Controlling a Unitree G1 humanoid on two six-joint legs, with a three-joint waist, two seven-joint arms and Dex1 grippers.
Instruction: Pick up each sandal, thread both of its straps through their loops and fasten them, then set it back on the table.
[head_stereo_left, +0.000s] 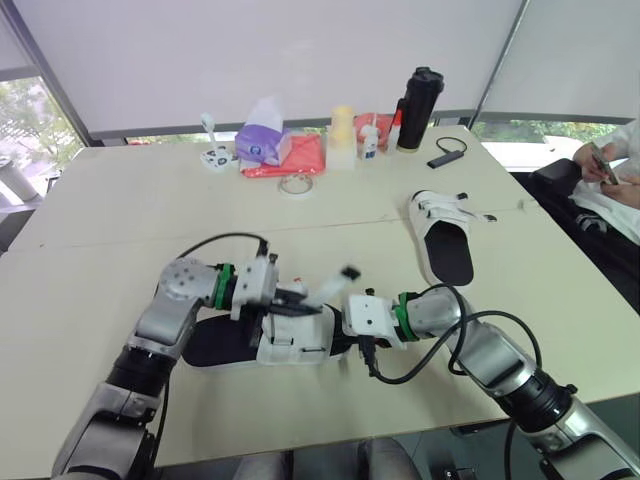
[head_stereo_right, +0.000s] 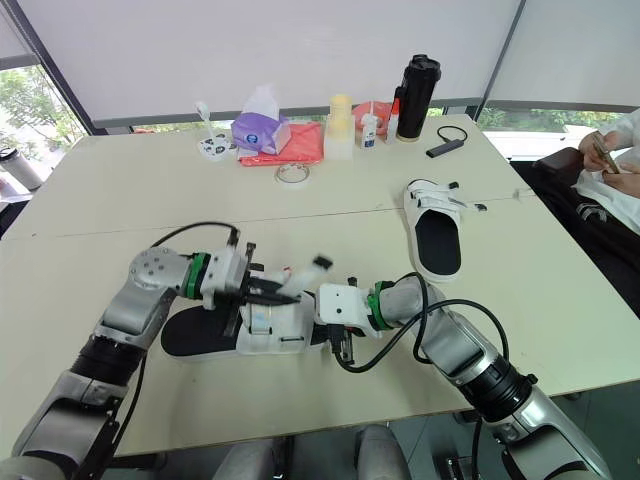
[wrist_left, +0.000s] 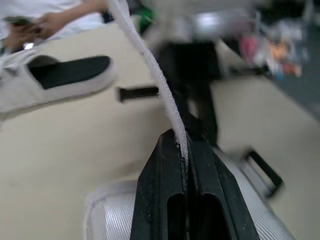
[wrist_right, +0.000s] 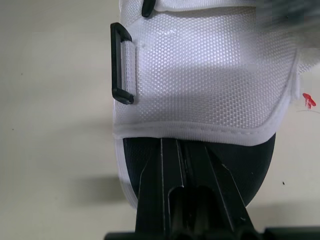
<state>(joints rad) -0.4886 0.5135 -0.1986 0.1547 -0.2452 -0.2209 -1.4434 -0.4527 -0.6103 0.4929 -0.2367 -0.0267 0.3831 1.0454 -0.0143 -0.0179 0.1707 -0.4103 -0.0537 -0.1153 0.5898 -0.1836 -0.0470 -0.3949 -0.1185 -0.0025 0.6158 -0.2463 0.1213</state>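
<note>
White mesh sandal (wrist_right: 210, 65), black loop (wrist_right: 120, 62)

I'm seeing the near sandal (head_stereo_left: 295, 335) showing white woven mesh over a black footbed, its strap (wrist_left: 150, 70) white and loop (wrist_right: 114, 60) black; the far sandal (head_stereo_left: 445, 245) is matching, the table (head_stereo_left: 120, 200) looking pale beige.
</note>
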